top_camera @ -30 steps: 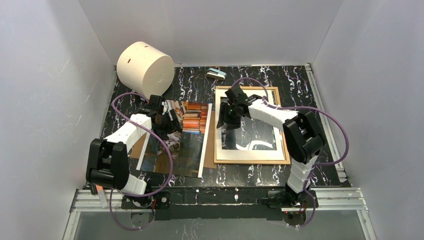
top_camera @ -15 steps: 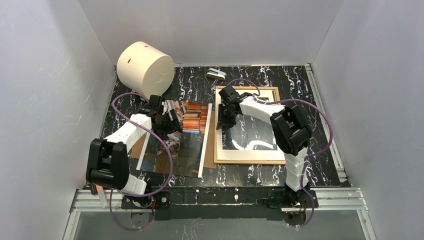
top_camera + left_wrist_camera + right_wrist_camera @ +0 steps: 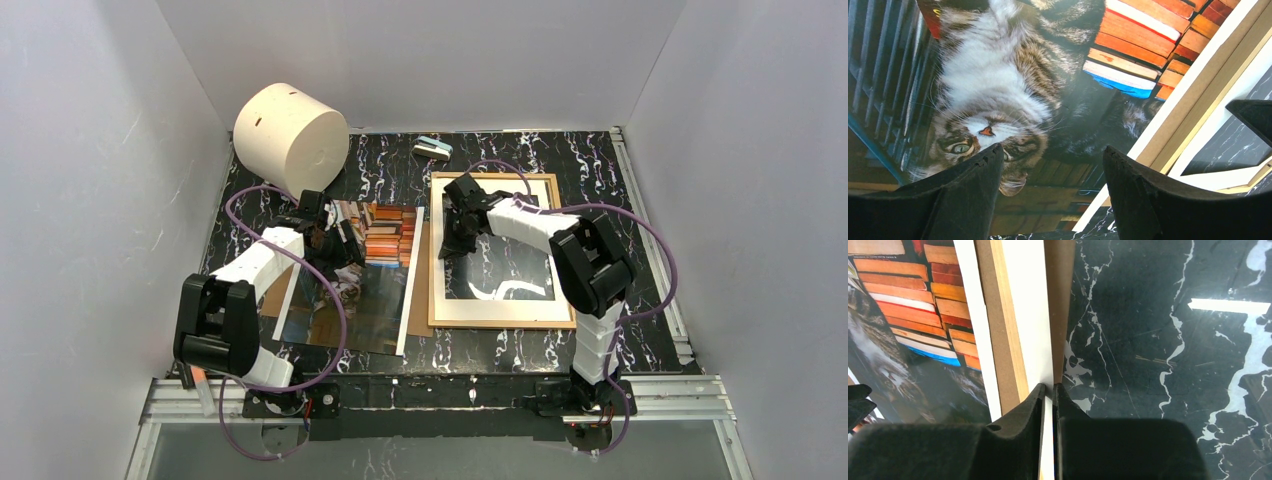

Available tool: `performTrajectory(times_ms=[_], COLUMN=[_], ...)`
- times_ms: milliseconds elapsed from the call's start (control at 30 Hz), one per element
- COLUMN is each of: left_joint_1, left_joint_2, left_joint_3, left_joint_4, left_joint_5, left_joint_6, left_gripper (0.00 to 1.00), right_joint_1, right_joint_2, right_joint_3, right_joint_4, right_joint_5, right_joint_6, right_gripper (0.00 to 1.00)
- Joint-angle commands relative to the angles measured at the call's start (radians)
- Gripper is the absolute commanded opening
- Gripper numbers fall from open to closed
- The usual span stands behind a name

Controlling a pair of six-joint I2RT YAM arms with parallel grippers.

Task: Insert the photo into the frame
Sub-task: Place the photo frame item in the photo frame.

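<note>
The right hand (image 3: 1048, 390), wide a second ago, now pinches the inner edge of the white mat (image 3: 1030, 315) in the frame (image 3: 1000, 315), probably readying it to lift clear for the photo (image 3: 913, 315).

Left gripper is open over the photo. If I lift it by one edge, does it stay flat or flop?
Probably flops: the photo looks like a thin sheet lying flat, so a one-edge lift would likely bend it. Glare across its lower half suggests a glossy face, so a push may slip.
</note>
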Motion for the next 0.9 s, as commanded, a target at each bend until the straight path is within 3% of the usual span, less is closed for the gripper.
performTrajectory(times_ms=[0,300,867], left_joint_1=[0.002,0.002,0.002], left_joint_2=[-0.005,-0.008,-0.005], left_joint_3=[0.016,0.01,0.025], left_joint_4=[-0.007,-0.009,-0.019], left_joint_5=[0.009,0.006,0.003], left_joint_6=[0.009,0.013,0.018], left_gripper=[0.71,0.7,0.7], right_joint_1=[-0.01,-0.025,-0.039], right_joint_2=[-0.043,-0.078,-0.029], right_joint_3=[-0.049,-0.087,-0.062], right_joint_4=[-0.006,0.006,0.052], right_joint_5=[0.046,0.072,0.035], right_joint_6=[0.036,0.067,0.055], right_gripper=[0.14,0.06,0.13])
